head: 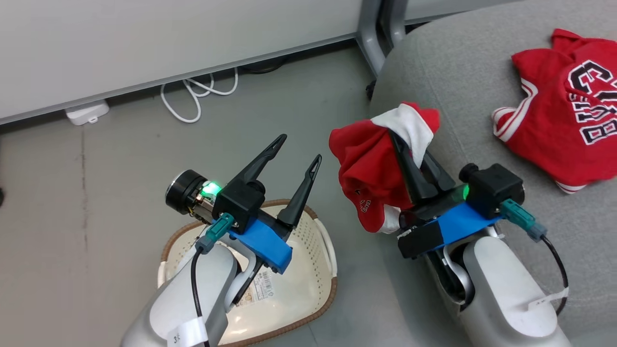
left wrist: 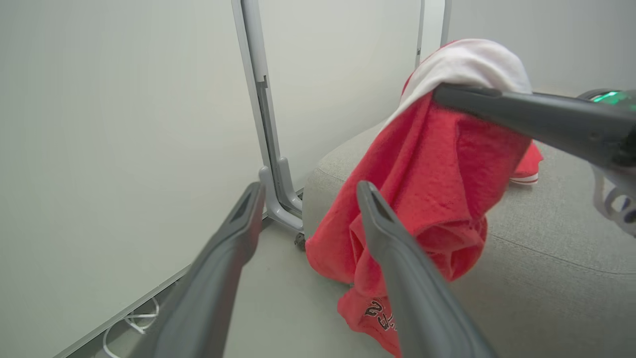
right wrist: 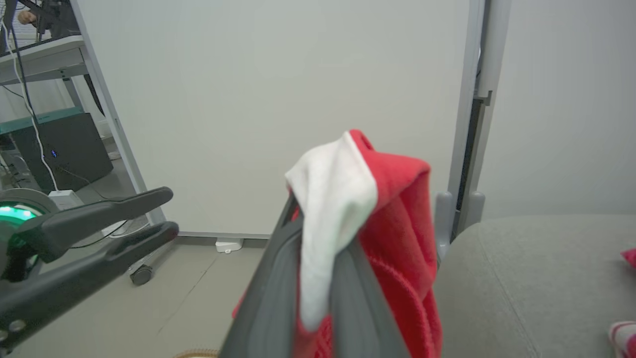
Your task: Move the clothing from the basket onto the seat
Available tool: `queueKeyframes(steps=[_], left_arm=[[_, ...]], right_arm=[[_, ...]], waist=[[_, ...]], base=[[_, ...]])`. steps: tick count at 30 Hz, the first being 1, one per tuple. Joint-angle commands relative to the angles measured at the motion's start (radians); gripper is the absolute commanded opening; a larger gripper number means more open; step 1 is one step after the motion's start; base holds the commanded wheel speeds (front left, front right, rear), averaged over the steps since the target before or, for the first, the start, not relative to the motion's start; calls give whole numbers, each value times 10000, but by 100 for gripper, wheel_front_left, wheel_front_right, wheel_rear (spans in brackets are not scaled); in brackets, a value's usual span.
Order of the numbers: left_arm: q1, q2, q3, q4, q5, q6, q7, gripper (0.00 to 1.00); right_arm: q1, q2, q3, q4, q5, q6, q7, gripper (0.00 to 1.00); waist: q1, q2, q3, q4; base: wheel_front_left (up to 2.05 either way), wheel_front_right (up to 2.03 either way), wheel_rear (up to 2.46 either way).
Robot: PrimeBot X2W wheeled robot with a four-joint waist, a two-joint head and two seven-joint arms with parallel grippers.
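So the red garment (head: 371, 178) is pinched between the two fingers of the right gripper (head: 407, 149), which are closed tight on a fold near its white trim. The white bit flops over the fingertips, while the rest of the fabric bunches and hangs down on the left side of those fingers. You can see a bit of dark lettering on the lowest fold. It's dangling right at the rounded edge of the seat (head: 458, 96), part over the grey cushion and part out past it over the floor (head: 96, 217). I can't tell whether the hanging end actually touches the cushion. The other piece, a red top with navy-and-white lettering (head: 569, 130), is lying flat-ish on the seat off to the right of the right gripper, well apart from it. The left gripper (head: 300, 147) is spread wide open with nothing between its fingers, and it sits just left of the hanging garment without touching it. The basket (head: 318, 231) is on the floor directly below the left gripper's wrist and forearm, with a sticker label (head: 260, 284) showing on its bottom. Out beyond the left gripper's fingertips a looped white cable (head: 193, 96) and a small white box (head: 87, 113) lie by the pale wall panel (head: 168, 38), and a grey frame leg (head: 371, 38) stands beyond the right gripper at the seat's far corner.
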Motion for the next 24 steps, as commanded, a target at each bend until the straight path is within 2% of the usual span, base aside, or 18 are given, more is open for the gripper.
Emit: queueKeyframes(steps=[1, 16, 24], left_arm=[[-153, 46, -37, -43, -17, -14, -24, 100], [-179, 186, -823, 16, -107, -13, -24, 100], [-187, 252, -874, 1, -138, -13, -24, 100]], right_arm=[[164, 4, -147, -148, -68, 1, -2, 0], [1454, 8, -1383, -1418, -264, 1, -2, 0], [1701, 8, -1548, -1655, -179, 1, -2, 0]], waist=[[-1, 0, 199, -412], [-1, 0, 452, -2007], [-1, 0, 482, -2125]], base=[[0, 0, 0], [0, 0, 0], [0, 0, 0]])
